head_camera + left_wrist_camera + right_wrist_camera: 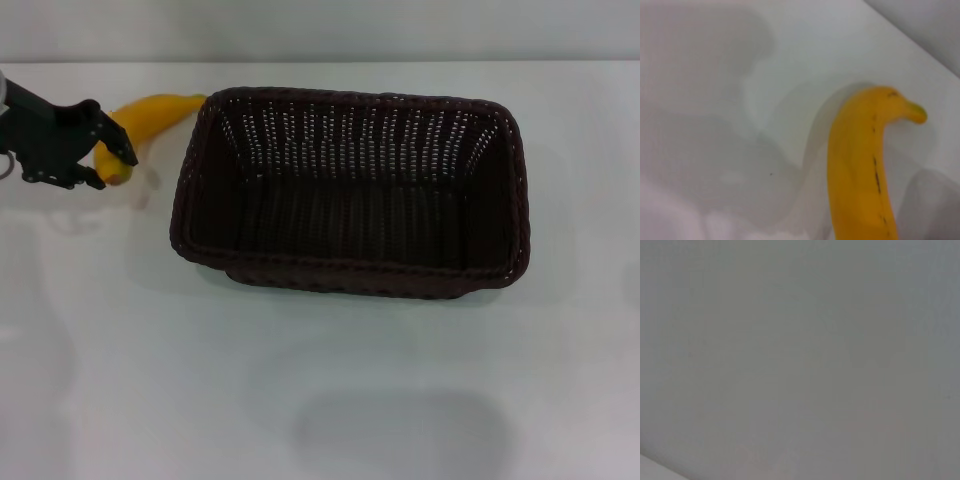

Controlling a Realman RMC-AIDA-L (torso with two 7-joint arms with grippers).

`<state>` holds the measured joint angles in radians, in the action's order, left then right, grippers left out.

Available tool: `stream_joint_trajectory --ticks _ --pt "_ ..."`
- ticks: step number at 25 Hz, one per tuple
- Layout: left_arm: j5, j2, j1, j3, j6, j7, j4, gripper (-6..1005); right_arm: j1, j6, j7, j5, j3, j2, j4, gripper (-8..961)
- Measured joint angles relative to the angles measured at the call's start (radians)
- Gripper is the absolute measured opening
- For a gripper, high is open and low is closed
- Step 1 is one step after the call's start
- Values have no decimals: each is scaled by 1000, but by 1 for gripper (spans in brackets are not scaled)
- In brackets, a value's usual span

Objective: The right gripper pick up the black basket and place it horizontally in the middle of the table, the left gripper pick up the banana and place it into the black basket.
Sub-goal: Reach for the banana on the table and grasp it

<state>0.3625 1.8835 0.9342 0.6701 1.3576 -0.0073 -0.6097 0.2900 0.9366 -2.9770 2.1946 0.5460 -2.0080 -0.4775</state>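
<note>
The black basket (352, 268) stands lengthwise across the middle of the white table (150, 380), open side up and empty. The yellow banana (152, 113) lies off the basket's far left corner, its far end close to the braided rim. My left gripper (113, 168) reaches in from the left edge, its black fingers (121, 143) closed on the banana's near end. In the left wrist view the banana (862, 165) fills the foreground, its stem tip pointing away and its shadow cast on the table. The right gripper is out of view.
The table's far edge meets a grey wall (320, 30) just behind the basket. The right wrist view holds only a plain grey surface (800, 360). White tabletop stretches in front of the basket.
</note>
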Motion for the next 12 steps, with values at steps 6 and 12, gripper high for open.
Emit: stream_joint_trajectory --ticks 6,12 --pt "1 5 -7 1 66 4 -99 452 4 5 0 1 -2 0 -3 348" --pt "1 8 -8 0 95 9 -149 449 6 5 1 1 -1 0 -3 347"
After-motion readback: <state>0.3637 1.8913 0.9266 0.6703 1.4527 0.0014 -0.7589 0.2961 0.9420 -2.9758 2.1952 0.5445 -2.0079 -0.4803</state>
